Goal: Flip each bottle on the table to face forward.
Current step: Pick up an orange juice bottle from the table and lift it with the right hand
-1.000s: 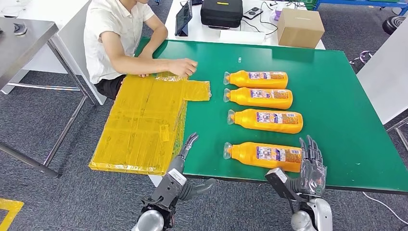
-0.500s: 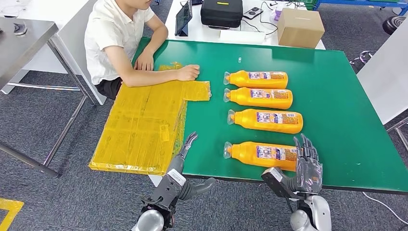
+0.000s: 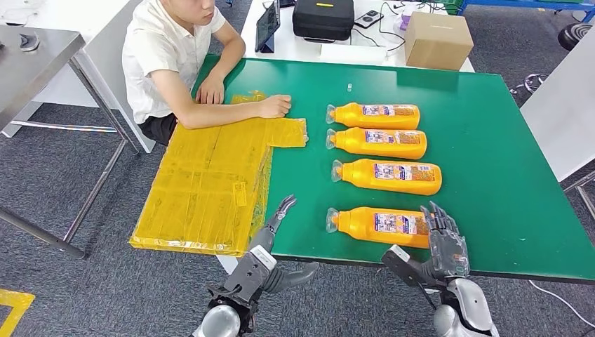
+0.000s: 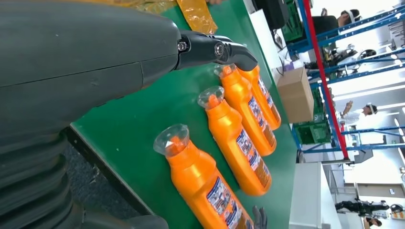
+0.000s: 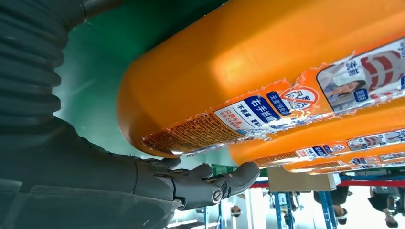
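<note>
Orange bottles [image 3: 384, 154], four in all, lie on their sides in a column right of centre on the green table [image 3: 505, 175], clear caps pointing left, labels up. Left hand [image 3: 281, 210] and right hand [image 3: 442, 235] are empty, fingers spread.

Grey carpet floor [image 3: 84, 295]. Green table [image 3: 491, 147] at centre. White table [image 3: 351, 53] at 12 o'clock, bearing black case [image 3: 323, 17], tablet [image 3: 267, 27], cardboard box [image 3: 436, 40]. Grey metal table [image 3: 31, 60] at 10 o'clock. White panel [image 3: 565, 112] at 3 o'clock. Yellow floor mark [image 3: 10, 303] at 8 o'clock. Blue racking [image 4: 329, 43] beyond, brightly lit.
</note>
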Controlling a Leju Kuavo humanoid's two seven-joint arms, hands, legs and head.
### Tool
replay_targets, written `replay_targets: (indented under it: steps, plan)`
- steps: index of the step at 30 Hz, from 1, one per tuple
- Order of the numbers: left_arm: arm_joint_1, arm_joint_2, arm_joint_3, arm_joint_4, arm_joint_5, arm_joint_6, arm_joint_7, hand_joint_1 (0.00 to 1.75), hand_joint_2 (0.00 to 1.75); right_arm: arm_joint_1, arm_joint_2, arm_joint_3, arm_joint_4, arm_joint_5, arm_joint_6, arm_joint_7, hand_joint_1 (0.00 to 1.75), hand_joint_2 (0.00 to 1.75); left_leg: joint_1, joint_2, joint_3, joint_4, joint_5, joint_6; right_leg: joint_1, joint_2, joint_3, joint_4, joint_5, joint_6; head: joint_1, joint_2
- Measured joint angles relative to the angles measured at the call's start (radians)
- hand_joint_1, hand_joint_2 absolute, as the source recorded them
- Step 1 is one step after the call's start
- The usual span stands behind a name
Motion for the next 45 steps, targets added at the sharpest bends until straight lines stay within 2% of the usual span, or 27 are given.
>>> replay_targets:
  steps: [17,26,27,30,31,36,45]
  plan:
    - [0.000,-0.002,-0.003,-0.010,0.000,-0.015,0.010,0.00,1.75,-0.026,-0.035,0.047,0.028,0.097,-0.021,0.069,0.00,1.75,0.000,0.000,0.004,0.000,0.000,0.000,0.000,0.000,0.003,0.000,0.000,0.000,0.000,0.000]
    - [-0.018,-0.016,-0.013,-0.008,0.015,-0.018,0.013,0.00,1.75,-0.135,-0.036,0.057,0.152,0.085,0.031,0.063,0.00,1.75,0.000,0.000,0.007,0.000,0.000,0.000,0.000,0.001,0.006,0.000,0.001,0.000,0.000,0.000]
    - [-0.020,-0.016,-0.016,-0.007,0.018,-0.019,0.013,0.00,1.75,-0.147,-0.036,0.059,0.167,0.082,0.041,0.062,0.21,1.75,0.000,0.001,0.008,0.000,0.000,0.000,0.000,0.001,0.006,0.000,0.001,0.000,0.000,0.000]
    - [-0.025,-0.018,-0.021,-0.005,0.032,-0.022,0.014,0.00,1.75,-0.182,-0.042,0.066,0.213,0.067,0.086,0.060,1.48,1.75,0.000,0.002,0.011,0.000,0.000,0.000,0.000,0.002,0.008,-0.001,0.001,0.000,0.000,0.000]
    - [-0.027,-0.018,-0.022,-0.005,0.038,-0.024,0.014,0.00,1.75,-0.192,-0.046,0.068,0.229,0.060,0.107,0.058,1.71,1.75,0.000,0.002,0.011,0.000,0.000,0.000,0.000,0.002,0.008,-0.001,0.001,0.000,0.000,0.000]
    - [-0.036,-0.019,-0.024,0.000,0.059,-0.036,0.014,0.00,1.75,-0.234,-0.071,0.081,0.291,0.027,0.190,0.042,1.75,1.75,0.000,0.001,0.016,0.000,-0.001,0.000,0.000,0.001,0.005,-0.001,0.000,0.000,0.000,0.000]
    - [-0.041,-0.019,-0.025,0.008,0.072,-0.037,0.014,0.00,1.75,-0.257,-0.103,0.095,0.331,0.006,0.219,0.020,1.75,1.75,0.000,0.000,0.018,0.000,0.000,0.001,0.000,0.000,0.008,-0.002,-0.001,0.001,0.000,0.000]
